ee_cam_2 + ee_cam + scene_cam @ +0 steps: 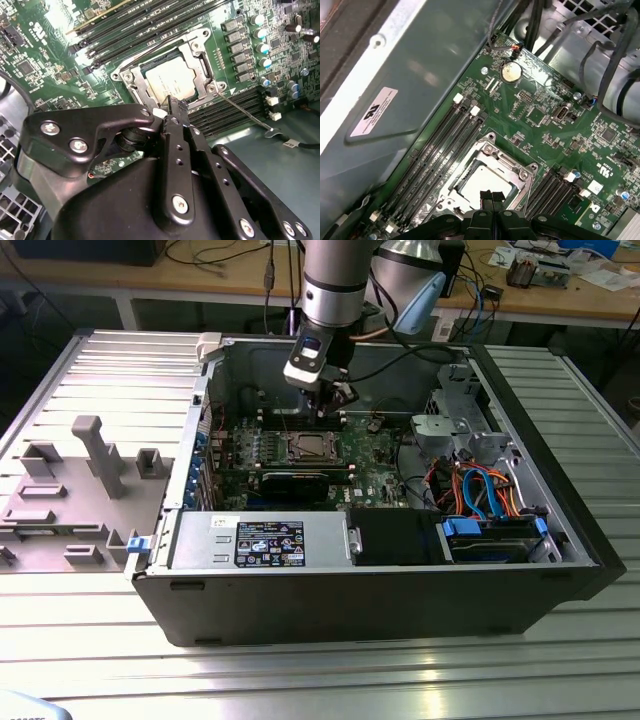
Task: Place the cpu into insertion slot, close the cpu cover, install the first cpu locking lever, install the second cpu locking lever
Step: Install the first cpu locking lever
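Observation:
The cpu [169, 80] lies flat in the insertion slot [312, 447] amid the green motherboard, its dull metal top showing. The silvery cpu cover [199, 56] lies down around it as a frame. In the first wrist view the cpu [481, 181] and the cpu cover [496, 156] sit just beyond my fingertips. My gripper [174, 106] hangs above the socket's edge, its two black fingers pressed together with nothing between them. A thin wire lever [246, 113] runs out from a socket corner along the memory slots. In the exterior view my gripper [330, 405] is inside the case, behind the socket.
The open computer case [560, 570] lies on a ribbed metal table. A labelled power-supply box [262, 540] fills its front. Drive cages and orange and blue cables [480, 490] stand at the exterior view's right. Black memory slots [437, 150] flank the socket. A grey fixture [90, 480] sits outside.

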Controlling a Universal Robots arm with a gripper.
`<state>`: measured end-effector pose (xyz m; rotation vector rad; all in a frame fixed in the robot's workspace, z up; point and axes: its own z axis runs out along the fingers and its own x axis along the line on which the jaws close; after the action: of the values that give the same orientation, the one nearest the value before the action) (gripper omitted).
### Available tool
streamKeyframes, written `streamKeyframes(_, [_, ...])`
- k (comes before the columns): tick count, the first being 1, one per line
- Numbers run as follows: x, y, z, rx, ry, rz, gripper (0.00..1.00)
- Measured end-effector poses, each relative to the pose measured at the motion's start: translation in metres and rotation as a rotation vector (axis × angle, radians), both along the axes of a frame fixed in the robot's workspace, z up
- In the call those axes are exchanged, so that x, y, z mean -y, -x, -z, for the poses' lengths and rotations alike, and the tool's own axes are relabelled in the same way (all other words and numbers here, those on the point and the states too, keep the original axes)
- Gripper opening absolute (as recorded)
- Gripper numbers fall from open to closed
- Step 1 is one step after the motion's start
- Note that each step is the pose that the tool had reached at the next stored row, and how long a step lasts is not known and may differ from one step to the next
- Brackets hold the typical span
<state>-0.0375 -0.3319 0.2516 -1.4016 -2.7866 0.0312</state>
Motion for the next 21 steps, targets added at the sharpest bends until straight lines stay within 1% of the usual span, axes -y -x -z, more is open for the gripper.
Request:
streamKeyframes(6, [0.0,0.0,0.0,0.0,-0.0009,-0.034,0.11])
streamKeyframes(21, [0.0,0.0,0.0,0.0,-0.0066,-0.12,0.11])
